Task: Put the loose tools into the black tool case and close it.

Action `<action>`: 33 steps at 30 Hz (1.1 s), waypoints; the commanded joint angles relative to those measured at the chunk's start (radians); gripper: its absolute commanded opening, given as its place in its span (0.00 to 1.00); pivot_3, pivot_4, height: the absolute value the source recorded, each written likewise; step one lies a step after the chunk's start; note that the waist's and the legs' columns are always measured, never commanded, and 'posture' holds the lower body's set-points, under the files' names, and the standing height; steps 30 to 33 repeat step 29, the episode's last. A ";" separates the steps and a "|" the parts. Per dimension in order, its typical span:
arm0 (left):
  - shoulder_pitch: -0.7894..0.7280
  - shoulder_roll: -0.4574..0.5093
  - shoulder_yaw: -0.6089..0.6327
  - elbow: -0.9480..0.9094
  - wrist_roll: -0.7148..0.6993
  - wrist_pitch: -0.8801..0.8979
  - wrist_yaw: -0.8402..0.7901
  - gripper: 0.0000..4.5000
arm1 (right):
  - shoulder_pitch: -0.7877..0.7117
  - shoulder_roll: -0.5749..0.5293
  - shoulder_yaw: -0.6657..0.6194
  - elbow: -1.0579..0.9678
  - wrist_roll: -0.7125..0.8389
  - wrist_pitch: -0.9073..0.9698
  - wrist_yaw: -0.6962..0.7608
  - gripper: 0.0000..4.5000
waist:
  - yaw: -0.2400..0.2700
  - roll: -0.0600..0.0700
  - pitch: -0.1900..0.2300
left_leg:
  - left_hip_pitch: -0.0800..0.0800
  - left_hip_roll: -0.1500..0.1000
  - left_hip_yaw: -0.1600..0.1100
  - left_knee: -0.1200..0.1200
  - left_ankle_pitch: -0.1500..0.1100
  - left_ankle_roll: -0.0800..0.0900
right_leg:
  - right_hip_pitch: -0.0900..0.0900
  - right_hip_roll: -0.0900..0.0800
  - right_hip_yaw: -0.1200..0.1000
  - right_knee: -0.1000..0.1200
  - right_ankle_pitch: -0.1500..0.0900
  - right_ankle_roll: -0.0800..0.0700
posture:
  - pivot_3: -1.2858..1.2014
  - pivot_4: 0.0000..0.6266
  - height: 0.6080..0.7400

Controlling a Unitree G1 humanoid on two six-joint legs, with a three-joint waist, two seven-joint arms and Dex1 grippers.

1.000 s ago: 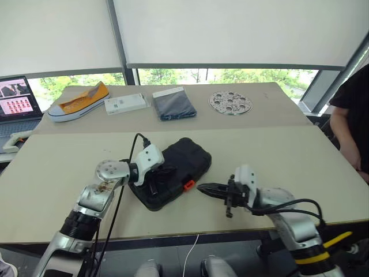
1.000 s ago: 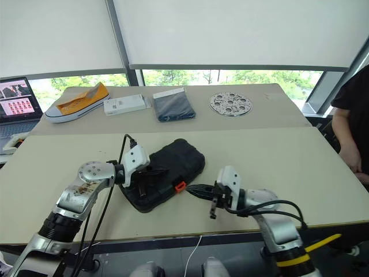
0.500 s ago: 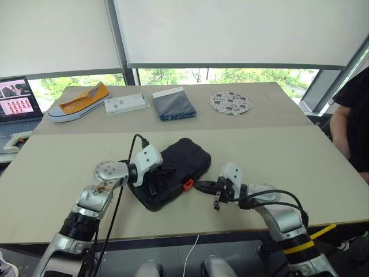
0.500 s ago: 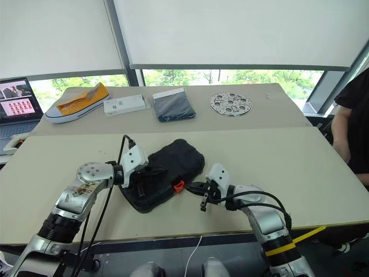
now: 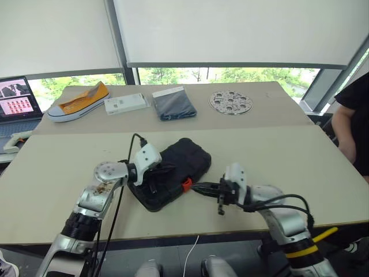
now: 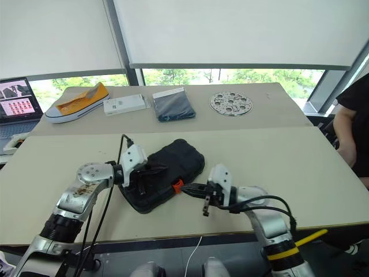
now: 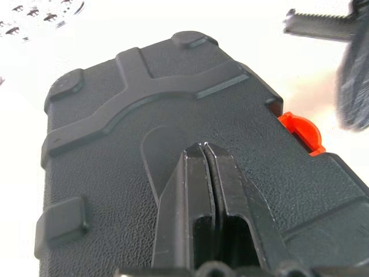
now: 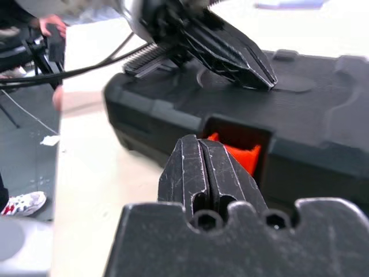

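The case [image 5: 173, 172] lies closed on the bench [image 5: 69, 156], near the middle of its front edge. The left claw [image 7: 204, 151], fingers together, presses down on the lid. The right claw [image 8: 200, 144], also closed and empty, points at the orange latch [image 8: 239, 154] on the case's front side.

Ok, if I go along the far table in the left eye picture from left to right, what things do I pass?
Laptop → orange and white shoe → white box → folded dark cloth → round metal disc with holes.
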 commanded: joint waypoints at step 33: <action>0.730 0.205 0.638 0.025 -0.095 -0.528 -0.030 1.00 | 0.113 -0.315 -0.324 0.427 -0.060 -0.684 0.228 0.98 | 0.016 -0.016 0.022 | -0.012 0.002 0.005 -0.006 -0.004 -0.005 | -0.015 -0.003 -0.003 -0.001 -0.007 -0.007 | 0.52 0.24 1.00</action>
